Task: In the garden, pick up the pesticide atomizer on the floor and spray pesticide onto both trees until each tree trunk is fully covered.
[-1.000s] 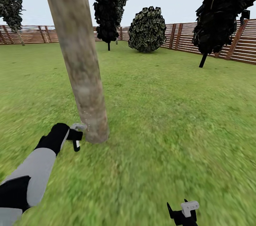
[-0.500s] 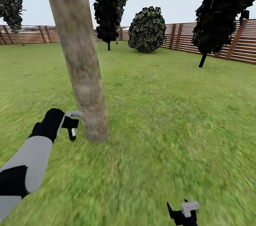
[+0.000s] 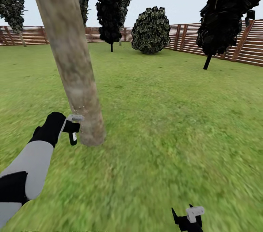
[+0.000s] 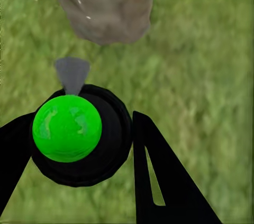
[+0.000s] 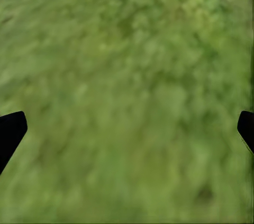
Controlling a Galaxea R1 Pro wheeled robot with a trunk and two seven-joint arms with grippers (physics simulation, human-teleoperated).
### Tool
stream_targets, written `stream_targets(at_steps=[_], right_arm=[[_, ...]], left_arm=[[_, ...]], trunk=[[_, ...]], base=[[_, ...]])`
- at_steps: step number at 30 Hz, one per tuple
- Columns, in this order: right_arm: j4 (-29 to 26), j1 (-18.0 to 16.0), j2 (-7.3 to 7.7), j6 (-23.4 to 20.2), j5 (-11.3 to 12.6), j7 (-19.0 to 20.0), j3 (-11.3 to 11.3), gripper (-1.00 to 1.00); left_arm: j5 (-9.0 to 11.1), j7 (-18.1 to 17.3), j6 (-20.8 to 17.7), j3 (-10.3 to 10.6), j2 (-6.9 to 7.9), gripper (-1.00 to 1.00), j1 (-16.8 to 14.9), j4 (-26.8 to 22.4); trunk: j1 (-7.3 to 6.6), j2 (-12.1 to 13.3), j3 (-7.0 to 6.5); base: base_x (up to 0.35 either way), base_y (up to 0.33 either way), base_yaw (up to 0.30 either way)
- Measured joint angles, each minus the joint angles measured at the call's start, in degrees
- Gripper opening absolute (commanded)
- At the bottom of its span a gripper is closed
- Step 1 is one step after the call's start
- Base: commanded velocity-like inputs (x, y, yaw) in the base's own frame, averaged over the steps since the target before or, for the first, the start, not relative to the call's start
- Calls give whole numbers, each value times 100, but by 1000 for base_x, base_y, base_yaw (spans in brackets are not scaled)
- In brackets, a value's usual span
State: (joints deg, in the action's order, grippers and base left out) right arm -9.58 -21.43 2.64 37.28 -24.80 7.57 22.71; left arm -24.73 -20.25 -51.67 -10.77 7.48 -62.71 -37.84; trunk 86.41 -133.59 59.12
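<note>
Left fingers (image 4: 159,182) clamped on the pesticide atomizer (image 4: 74,129), nozzle just short of the tree trunk (image 3: 73,75) base, pale specks there. Right gripper (image 3: 188,219) fingers spread wide over bare grass (image 5: 127,97). Beyond, dark conifers (image 3: 111,2), round bush (image 3: 151,30), slat fence (image 3: 252,44).

Mottled beige-grey tree trunk (image 3: 75,75), green grass (image 3: 175,126), brown slatted fence (image 3: 252,46).

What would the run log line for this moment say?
left gripper: shut on atomizer | nozzle aimed at tree trunk base, droplets visible | right gripper: open over grass
</note>
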Motion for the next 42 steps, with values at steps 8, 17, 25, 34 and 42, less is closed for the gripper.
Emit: stream_targets(at_steps=[8, 17, 25, 34, 42], right_arm=[[1, -2, 0, 0, 0, 0, 0, 100], [0, 1, 0, 0, 1, 1, 0, 100], [2, 0, 0, 0, 1, 1, 0, 100], [3, 0, 0, 0, 0, 0, 0, 100], [2, 1, 0, 0, 1, 1, 0, 100]], left_arm=[[2, 23, -1, -22, 22, -100, 1, 0], [3, 31, 2, -36, 21, -100, 0, 0], [-4, 31, -1, -38, 24, -100, 0, -24], [14, 55, 45, -48, -17, -100, 395, -8], [7, 60, 86, -205, 260, -100, 580, 59]], trunk=[[-1, 0, 0], [-2, 0, 0], [1, 0, 0], [0, 0, 1], [-2, 0, 0]], base=[[33, -274, 272], [187, -233, 98], [52, -254, 18], [-37, -271, 245], [188, -233, 21]])
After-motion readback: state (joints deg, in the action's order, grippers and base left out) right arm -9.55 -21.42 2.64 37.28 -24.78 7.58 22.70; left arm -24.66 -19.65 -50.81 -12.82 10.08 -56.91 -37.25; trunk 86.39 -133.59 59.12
